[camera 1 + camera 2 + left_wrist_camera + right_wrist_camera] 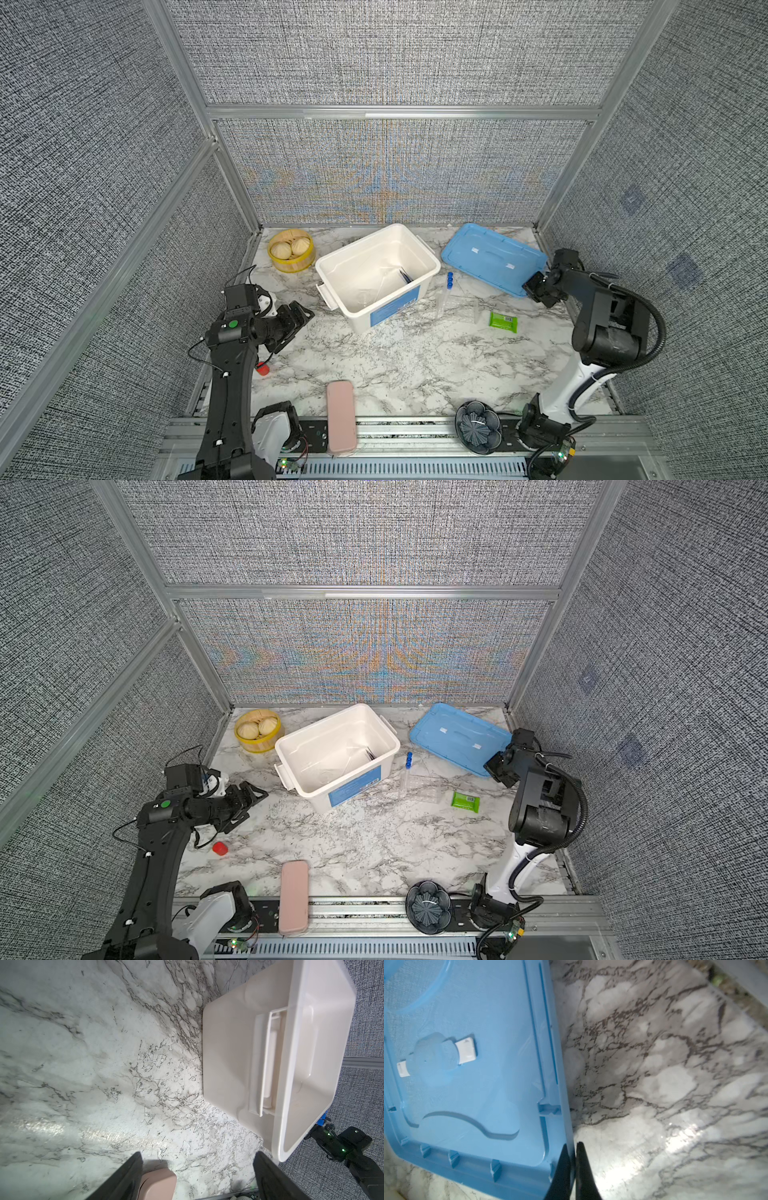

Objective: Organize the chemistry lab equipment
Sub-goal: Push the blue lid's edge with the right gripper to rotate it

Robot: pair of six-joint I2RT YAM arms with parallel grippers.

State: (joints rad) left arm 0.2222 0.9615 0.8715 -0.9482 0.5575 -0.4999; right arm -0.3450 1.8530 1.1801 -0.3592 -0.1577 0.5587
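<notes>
Blue-capped tubes [449, 281] lean in a clear tube rack [457, 305] on the marble, to the right of the open white bin [355, 246]. Dark tweezers [405, 276] lie inside the bin, and a small clear glass vessel [364, 296] shows faintly near its front wall. My left gripper [300, 316] hangs open left of the bin; in the left wrist view my left gripper [197, 1154] has marble and part of the pink case in sight between its open fingers. My right gripper [535, 287] is shut on the rim of the blue lid [492, 257]. The right wrist view shows my right gripper [573, 1145] pinching the lid [477, 1084] edge.
A yellow steamer basket [291, 250] stands at the back left. A green packet [503, 322] lies right of the rack, a red cap [262, 368] near my left arm. A pink case [341, 417] and a dark flower-shaped dish [478, 426] sit at the front edge.
</notes>
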